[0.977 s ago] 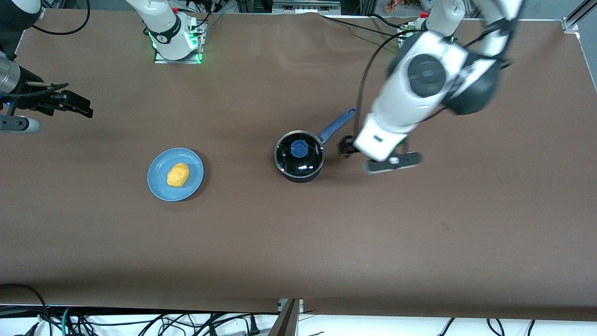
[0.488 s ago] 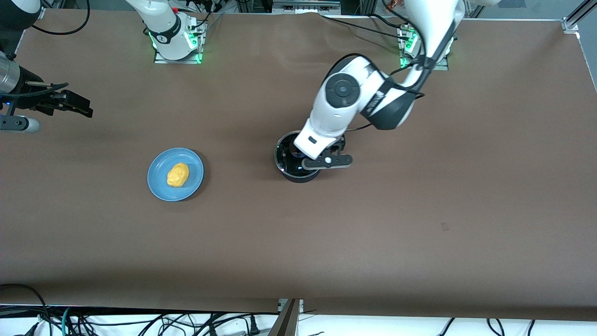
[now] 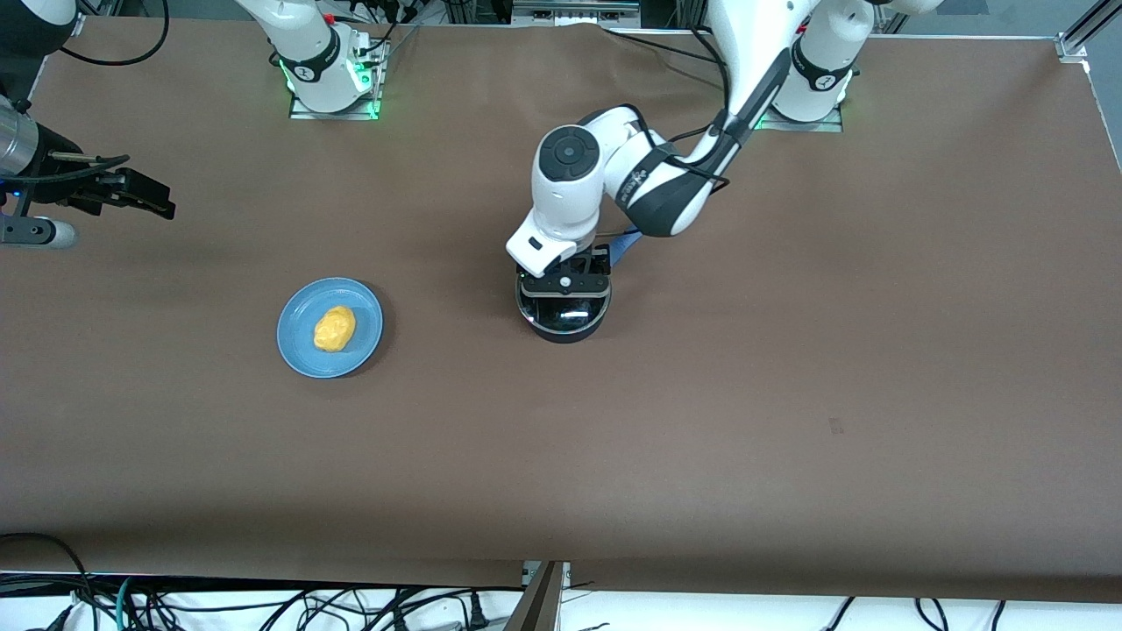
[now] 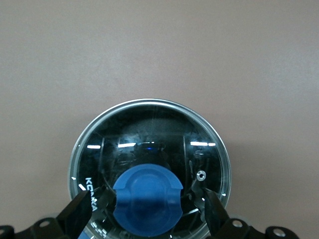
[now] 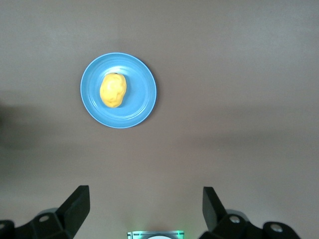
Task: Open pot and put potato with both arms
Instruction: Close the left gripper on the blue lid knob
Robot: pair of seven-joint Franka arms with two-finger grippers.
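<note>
The black pot (image 3: 565, 326) stands mid-table with its glass lid (image 3: 574, 308) on; its blue handle (image 3: 624, 246) points toward the left arm's base. My left gripper (image 3: 564, 289) is over the lid, open, its fingers (image 4: 79, 214) apart on either side of the blue knob (image 4: 147, 199) without touching it. The yellow potato (image 3: 334, 328) lies on the blue plate (image 3: 365, 317), toward the right arm's end. My right gripper (image 3: 149, 200) waits in the air at that end of the table, open and empty; its wrist view shows the potato (image 5: 113, 90) on the plate (image 5: 140, 97).
The brown table cloth (image 3: 701, 421) is bare around the pot and the plate. The arm bases (image 3: 333, 83) stand along the table's edge farthest from the front camera. Cables hang below the nearest edge.
My left arm has swung from beside the pot's handle to over the lid, its open fingers now either side of the knob. The right arm, pot and potato have not moved.
</note>
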